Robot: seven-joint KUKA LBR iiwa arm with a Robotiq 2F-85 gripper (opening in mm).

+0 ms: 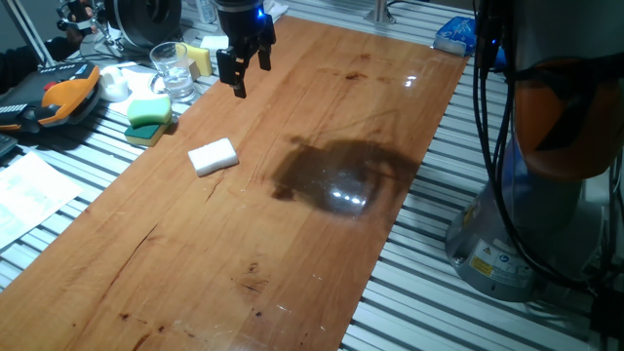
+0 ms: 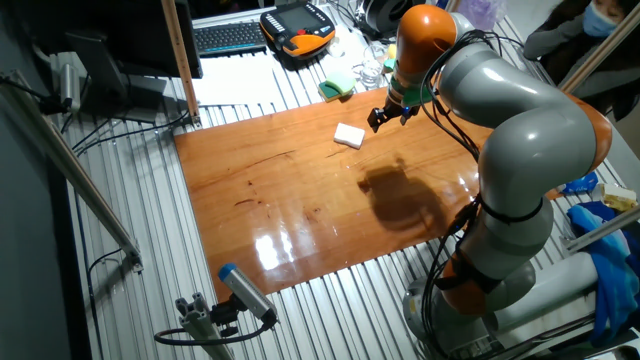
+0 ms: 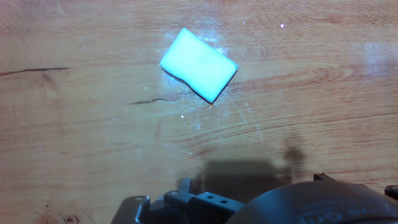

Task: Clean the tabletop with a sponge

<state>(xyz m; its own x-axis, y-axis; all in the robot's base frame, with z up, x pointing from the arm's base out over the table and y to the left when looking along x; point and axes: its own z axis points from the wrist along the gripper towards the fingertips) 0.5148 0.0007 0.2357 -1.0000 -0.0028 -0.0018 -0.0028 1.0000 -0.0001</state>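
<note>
The white sponge (image 1: 213,156) lies flat on the reddish-brown tabletop (image 1: 292,244), near its left edge. My gripper (image 1: 244,72) hangs above the board, beyond the sponge toward the far end. It is open and nothing is between its fingers. From the other fixed view, the gripper (image 2: 384,116) is just right of the sponge (image 2: 348,135) and apart from it. In the hand view the sponge (image 3: 199,64) lies tilted on the wood (image 3: 93,137), ahead of the hand; the fingertips show at the bottom edge there.
A green-topped yellow sponge (image 1: 148,117), a glass (image 1: 174,70) and a pale yellow sponge (image 1: 198,60) stand just off the board's left edge. An orange handheld controller (image 1: 58,97) lies further left. Ribbed grey metal (image 1: 419,273) surrounds the board. The arm's base (image 1: 546,195) stands at right.
</note>
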